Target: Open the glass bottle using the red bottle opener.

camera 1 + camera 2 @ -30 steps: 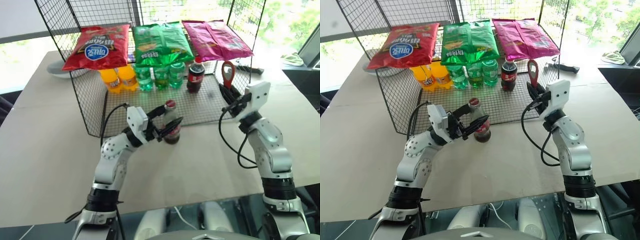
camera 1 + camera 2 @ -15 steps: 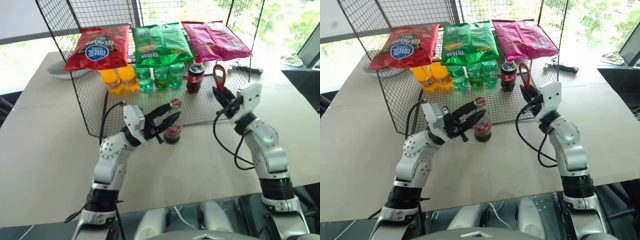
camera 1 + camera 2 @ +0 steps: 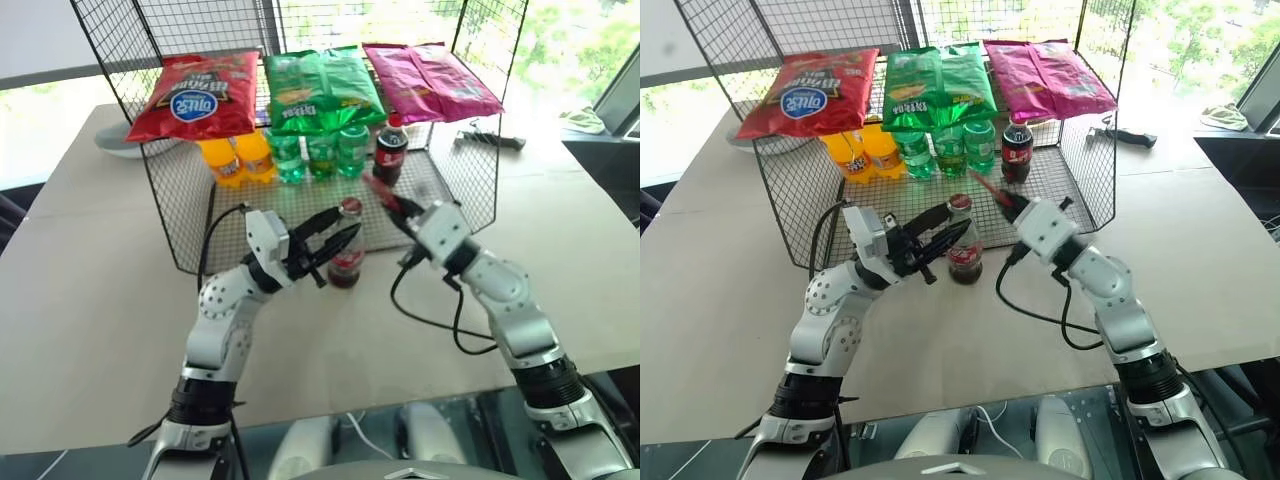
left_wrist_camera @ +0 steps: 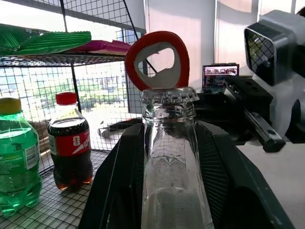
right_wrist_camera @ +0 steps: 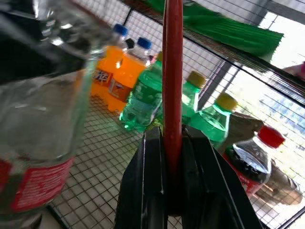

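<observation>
Left wrist view gives us the glass bottle (image 4: 169,157) from the shoulder up, its base cut off; its crimped metal cap (image 4: 168,96) is still on, and the loop head of the red bottle opener (image 4: 157,59) rises just behind the cap; whether they touch we cannot tell. Our left gripper (image 3: 342,238) has its two fingers closed around the bottle's neck, the bottle standing upright on the table (image 3: 90,290) just in front of the wire rack (image 3: 180,215). Our right gripper (image 3: 1002,203) is clamped shut on the opener's handle, held close beside the cap. Bare table lies open toward us; the rack's front edge and a plastic cola bottle (image 3: 390,150) crowd the far side.
</observation>
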`<state>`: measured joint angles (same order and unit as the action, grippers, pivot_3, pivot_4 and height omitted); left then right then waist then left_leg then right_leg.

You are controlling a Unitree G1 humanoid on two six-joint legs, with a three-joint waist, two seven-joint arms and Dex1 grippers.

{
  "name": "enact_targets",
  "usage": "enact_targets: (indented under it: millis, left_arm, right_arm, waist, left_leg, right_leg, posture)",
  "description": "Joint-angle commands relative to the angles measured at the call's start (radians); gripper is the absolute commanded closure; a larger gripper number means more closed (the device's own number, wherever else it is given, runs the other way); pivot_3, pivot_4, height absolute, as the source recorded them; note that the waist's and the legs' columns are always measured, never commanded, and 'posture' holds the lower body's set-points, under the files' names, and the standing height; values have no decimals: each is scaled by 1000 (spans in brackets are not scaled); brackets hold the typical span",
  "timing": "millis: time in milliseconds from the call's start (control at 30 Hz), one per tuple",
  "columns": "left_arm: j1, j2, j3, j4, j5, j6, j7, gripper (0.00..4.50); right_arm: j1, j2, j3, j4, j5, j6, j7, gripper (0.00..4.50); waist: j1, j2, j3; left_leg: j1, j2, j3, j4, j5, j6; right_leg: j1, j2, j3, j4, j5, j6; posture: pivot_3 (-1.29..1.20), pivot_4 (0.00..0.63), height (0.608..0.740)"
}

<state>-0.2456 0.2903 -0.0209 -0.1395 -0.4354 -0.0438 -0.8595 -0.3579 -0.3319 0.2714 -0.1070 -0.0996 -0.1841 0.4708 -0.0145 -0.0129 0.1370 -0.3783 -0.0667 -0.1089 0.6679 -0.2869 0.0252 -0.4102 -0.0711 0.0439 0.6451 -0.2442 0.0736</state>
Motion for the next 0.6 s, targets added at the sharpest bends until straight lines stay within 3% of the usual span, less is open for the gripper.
enact_targets:
  millis: [33, 367, 600]
  left_arm:
    - [22, 20, -4, 2, 19, 24, 17, 3137]
    - [27, 26, -5, -4, 21, 35, 25, 3137]
    - [25, 24, -9, -4, 22, 41, 28, 3137]
  right_arm:
    - [-37, -7, 36, 34, -116, -165, -43, 4500]
    - [-115, 1, 83, 266, -414, -490, -304, 4500]
    - [-208, 24, 114, 392, -522, -629, -436, 4500]
  waist:
    - [0, 0, 0]
    - [1, -1, -2]
    - [0, 0, -1]
  left_leg:
    - [0, 0, 0, 0, 0, 0]
    - [3, 0, 0, 0, 0, 0]
    - [13, 0, 1, -2, 0, -1]
  right_leg:
    - [0, 0, 0, 0, 0, 0]
    - [3, 0, 0, 0, 0, 0]
    - [12, 1, 1, -1, 0, 0]
  posture:
    - [0, 150, 740]
    - [0, 150, 740]
    - [0, 150, 740]
